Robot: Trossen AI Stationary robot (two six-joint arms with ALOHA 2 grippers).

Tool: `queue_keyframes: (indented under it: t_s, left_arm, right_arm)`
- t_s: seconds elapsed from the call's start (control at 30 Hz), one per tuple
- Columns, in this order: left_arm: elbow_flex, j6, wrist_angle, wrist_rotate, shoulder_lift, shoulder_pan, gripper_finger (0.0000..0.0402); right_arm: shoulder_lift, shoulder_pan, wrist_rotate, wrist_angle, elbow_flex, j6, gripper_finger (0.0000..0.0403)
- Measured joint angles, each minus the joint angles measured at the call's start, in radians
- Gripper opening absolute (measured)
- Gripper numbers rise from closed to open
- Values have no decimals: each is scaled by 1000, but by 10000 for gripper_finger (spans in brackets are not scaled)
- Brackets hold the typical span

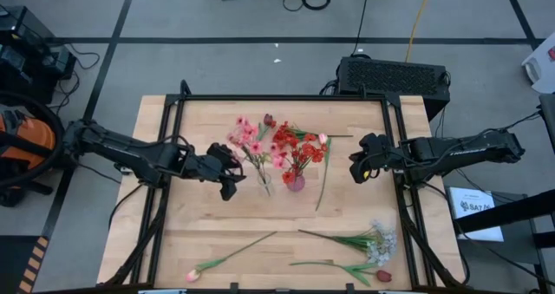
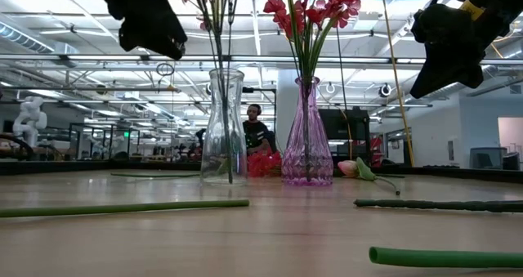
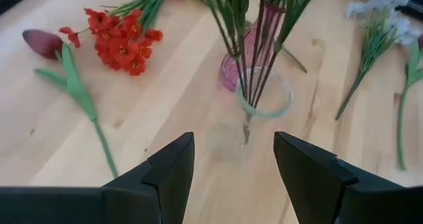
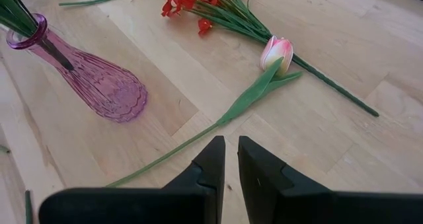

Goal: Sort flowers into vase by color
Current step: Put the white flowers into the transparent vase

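Observation:
A clear glass vase holds pink flowers. Beside it a purple vase holds red flowers. My left gripper hangs open just left of the clear vase, its fingers pointing at it and holding nothing. My right gripper hangs shut and empty to the right of the purple vase, above a pink tulip that lies flat on the table. Behind the vases lie a red spray and a dark red tulip.
Near the table's front edge lie a pink tulip, a pale white-blue spray and a red tulip, their green stems flat on the wood. A black frame runs round the table. In the low view a person sits beyond it.

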State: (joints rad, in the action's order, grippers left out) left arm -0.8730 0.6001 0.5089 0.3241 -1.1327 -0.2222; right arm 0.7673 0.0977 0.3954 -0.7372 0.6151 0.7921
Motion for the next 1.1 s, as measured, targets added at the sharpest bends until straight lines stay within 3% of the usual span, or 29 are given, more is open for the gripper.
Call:
queue_keyframes:
  t_s: [0.2,0.5,0.73,1.0,1.1]
  left_arm:
    - [0,122,89,-17,57,-14,214]
    - [0,120,110,-19,191,-52,214]
    - [0,154,359,2,240,-50,214]
    - [54,229,491,7,207,46,214]
    - [113,250,493,-35,198,110,214]
  right_arm:
    - [0,0,0,-1,0,-13,36]
    - [0,0,0,-1,0,-17,36]
    - [0,0,7,-1,0,-19,36]
    - [0,0,53,0,0,5,36]
    - [0,0,55,2,0,6,36]
